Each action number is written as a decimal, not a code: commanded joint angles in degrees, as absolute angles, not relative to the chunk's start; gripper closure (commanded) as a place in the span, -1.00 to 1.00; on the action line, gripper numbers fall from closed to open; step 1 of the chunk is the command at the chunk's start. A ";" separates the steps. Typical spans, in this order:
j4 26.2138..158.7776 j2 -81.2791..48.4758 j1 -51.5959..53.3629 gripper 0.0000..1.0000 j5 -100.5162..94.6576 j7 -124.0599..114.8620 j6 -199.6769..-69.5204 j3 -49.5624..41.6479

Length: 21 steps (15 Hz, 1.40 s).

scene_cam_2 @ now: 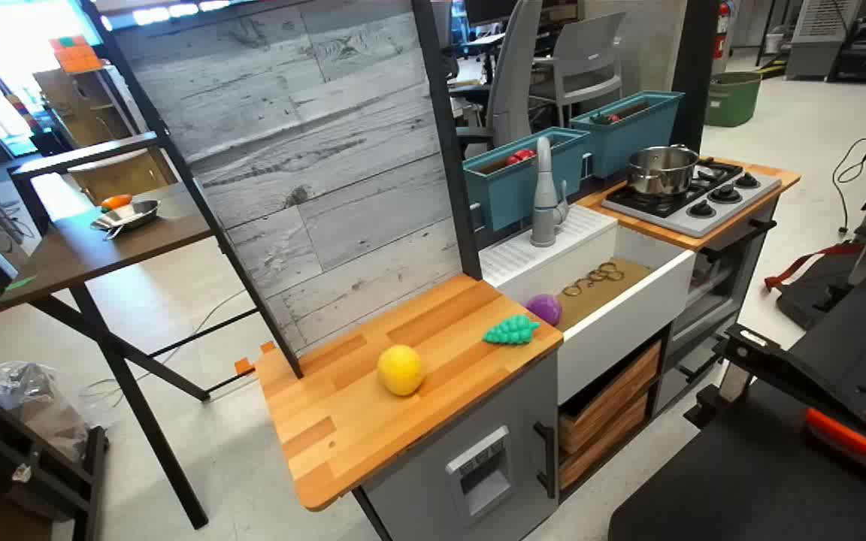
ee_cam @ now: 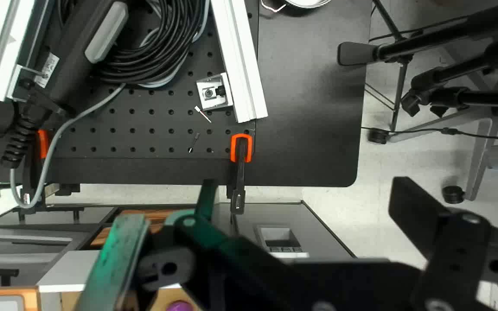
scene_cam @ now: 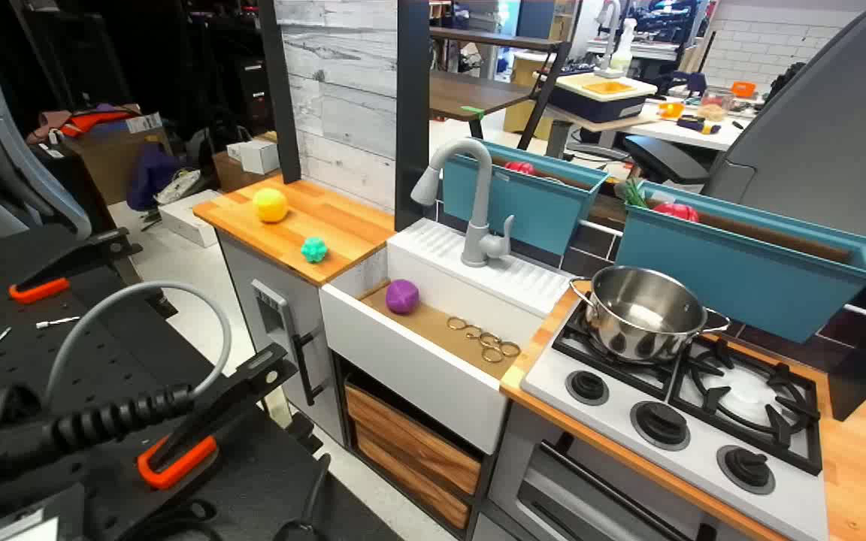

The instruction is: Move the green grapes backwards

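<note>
The green grapes, a small teal-green lumpy cluster, lie on the wooden counter near the sink edge in both exterior views [scene_cam: 313, 249] [scene_cam_2: 510, 330]. My gripper [ee_cam: 307, 203] shows only in the wrist view. Its two dark fingers are wide apart with nothing between them. Through the gap I see the floor and the grey cabinet front. The grapes do not show in the wrist view. The gripper is out of view in both exterior views and does not touch the grapes there.
A yellow-orange round fruit [scene_cam_2: 401, 370] sits on the same wooden counter [scene_cam_2: 343, 443]. A purple ball [scene_cam: 402, 297] and several rings [scene_cam: 489, 347] lie in the white sink [scene_cam: 418, 376]. A grey faucet [scene_cam: 478, 203] and a steel pot [scene_cam: 640, 315] stand beyond. A wood-pattern panel [scene_cam_2: 313, 150] rises behind the counter.
</note>
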<state>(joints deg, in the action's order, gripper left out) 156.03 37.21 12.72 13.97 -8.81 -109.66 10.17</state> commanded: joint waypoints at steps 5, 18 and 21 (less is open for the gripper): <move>155.84 37.28 12.35 -1.00 14.11 -8.63 -109.40 10.46; 151.17 17.63 9.64 -1.00 11.73 -13.46 -128.73 13.48; 147.82 7.06 7.69 -1.00 8.60 -18.82 -139.96 13.84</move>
